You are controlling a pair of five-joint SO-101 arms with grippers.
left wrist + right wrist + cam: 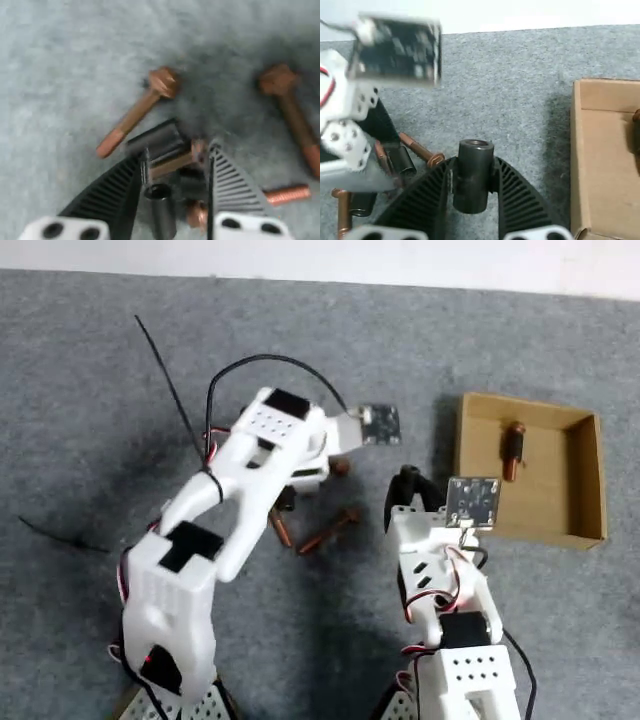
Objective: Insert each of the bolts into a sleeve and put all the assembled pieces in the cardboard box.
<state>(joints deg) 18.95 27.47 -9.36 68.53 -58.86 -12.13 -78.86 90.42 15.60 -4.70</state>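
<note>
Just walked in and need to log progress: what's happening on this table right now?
The right gripper holds a black sleeve near the cardboard box. The left gripper is down over a heap of loose bolts and sleeves on the grey mat. One assembled piece already lies in the box.

bolts [136,114] and sleeves [159,141] close around the left fingers [112,195]

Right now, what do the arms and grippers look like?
The left arm and right arm are white plastic with black motors, black cables and red wires. The left gripper and right gripper have black ribbed, wedge-shaped fingers on white perforated mounts.
</note>
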